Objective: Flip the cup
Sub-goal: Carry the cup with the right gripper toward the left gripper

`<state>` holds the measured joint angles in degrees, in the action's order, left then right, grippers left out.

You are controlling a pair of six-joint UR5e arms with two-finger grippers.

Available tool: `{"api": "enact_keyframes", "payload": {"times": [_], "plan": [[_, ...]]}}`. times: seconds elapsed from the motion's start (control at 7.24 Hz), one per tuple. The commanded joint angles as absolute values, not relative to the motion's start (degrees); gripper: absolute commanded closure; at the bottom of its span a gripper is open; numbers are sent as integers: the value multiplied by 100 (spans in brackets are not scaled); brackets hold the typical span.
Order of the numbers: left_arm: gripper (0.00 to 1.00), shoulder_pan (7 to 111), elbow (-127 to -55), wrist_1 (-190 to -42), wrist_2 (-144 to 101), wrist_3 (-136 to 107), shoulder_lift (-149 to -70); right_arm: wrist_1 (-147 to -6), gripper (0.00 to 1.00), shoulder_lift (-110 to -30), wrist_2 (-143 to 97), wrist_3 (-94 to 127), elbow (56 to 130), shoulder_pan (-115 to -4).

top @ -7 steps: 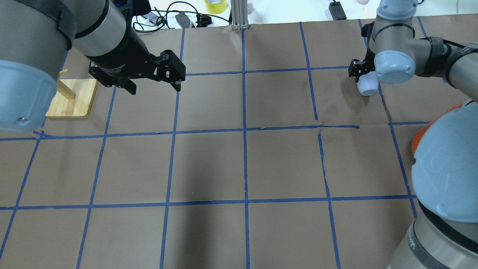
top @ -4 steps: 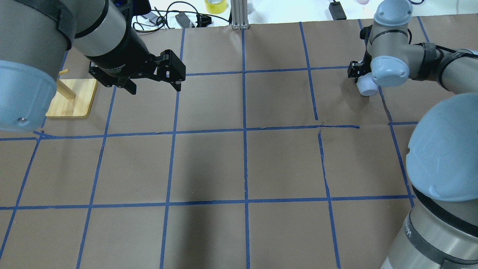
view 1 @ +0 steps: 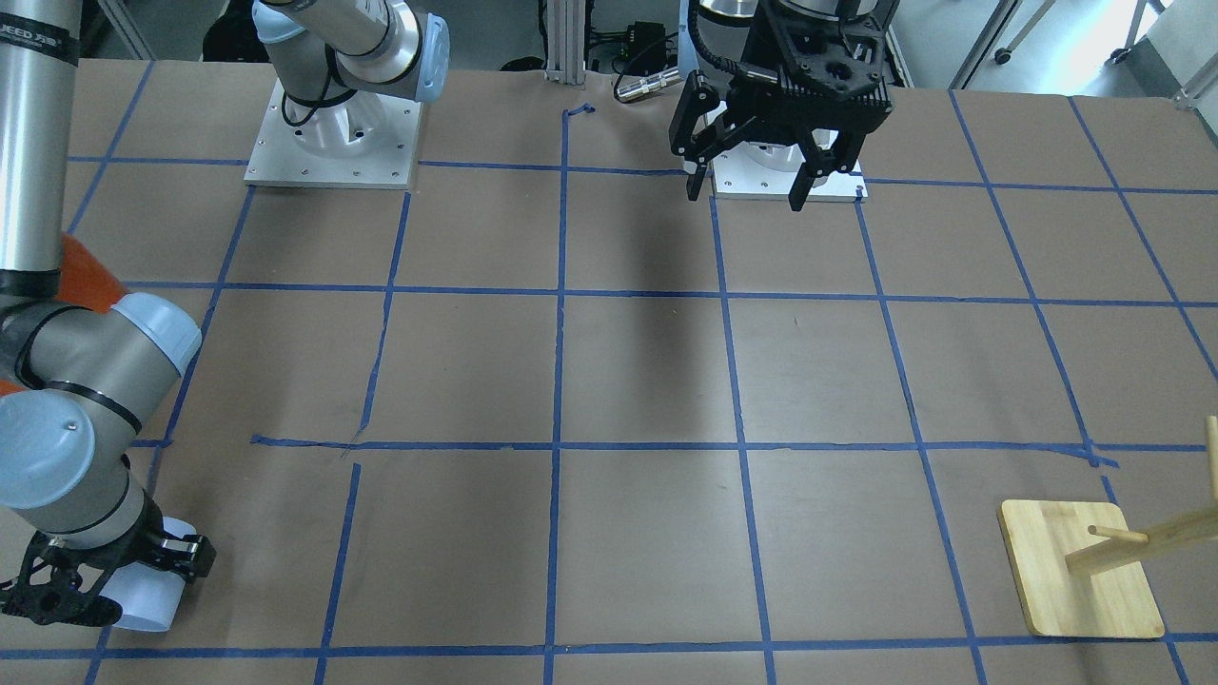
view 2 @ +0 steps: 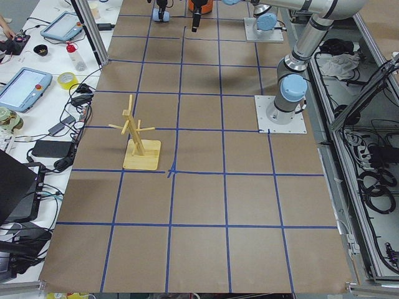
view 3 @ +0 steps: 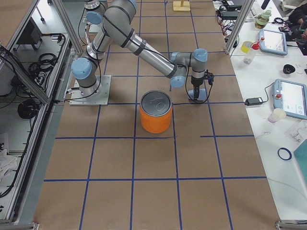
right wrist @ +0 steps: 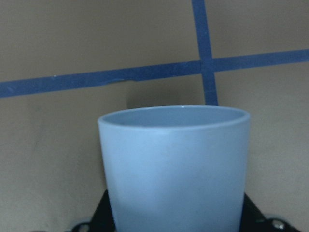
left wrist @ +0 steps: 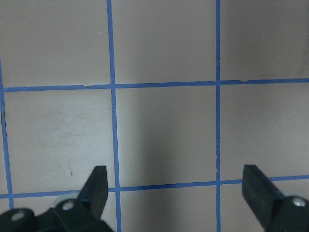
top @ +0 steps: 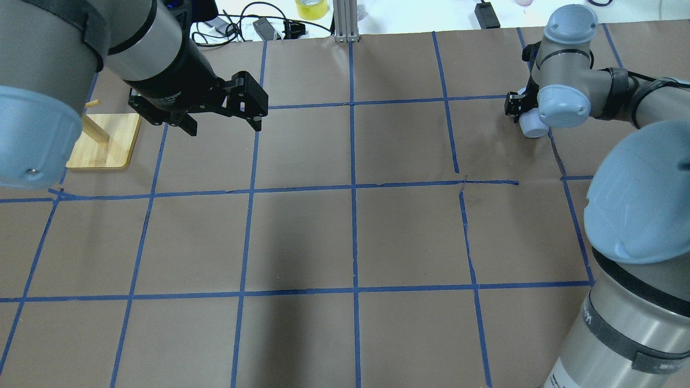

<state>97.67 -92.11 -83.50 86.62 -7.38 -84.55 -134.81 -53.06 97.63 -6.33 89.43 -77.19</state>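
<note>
The pale blue cup (top: pixel 533 128) is at the far right of the table, between the fingers of my right gripper (top: pixel 524 114), which is closing on it. In the front-facing view the cup (view 1: pixel 143 601) is tilted on its side low over the paper. I cannot tell whether it touches the table. In the right wrist view the cup (right wrist: pixel 176 164) fills the lower middle, with its rim away from the camera. My left gripper (top: pixel 223 123) is open and empty above the table's far left. It also shows in the left wrist view (left wrist: pixel 175 176).
A wooden peg stand (top: pixel 105 141) is at the far left, beside the left gripper. A large orange can (view 3: pixel 156 115) with a silver top stands near the right arm's elbow. Blue tape lines grid the brown paper. Cables and tape rolls lie beyond the far edge.
The right arm's elbow has swung over the orange can. Its gripper has come down around the cup, and the cup has stayed in place. The left arm has not moved.
</note>
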Motion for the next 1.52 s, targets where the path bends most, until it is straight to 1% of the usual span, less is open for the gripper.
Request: {"api": "enact_keyframes", "payload": {"times": [0.0,0.14,0.41,0.69,0.97,1.11,1.38], "plan": [[0,9773,-9211,-8350,8675,-738,-8455,-13544,84,-5343,9493,-668,8834,-7708],[0,9773,-9211,-8350,8666,-738,-8455,-13466,88,-5509,9405,-1051,8737,-7717],[0,9773,-9211,-8350,8675,-738,-8455,-13447,88,-5844,9107,-2463,8745,-7900],[0,9773,-9211,-8350,8675,-738,-8455,-13517,88,-5845,9044,-3170,8728,-8836],[0,9773,-9211,-8350,8666,-738,-8455,-13658,90,-5801,8974,-4640,8632,-9691],[0,9773,-9211,-8350,8675,-738,-8455,-13745,90,-5775,8869,-5650,8622,-9947],[0,9773,-9211,-8350,8675,-738,-8455,-13825,90,-5547,8362,-6257,8648,-10316]]}}
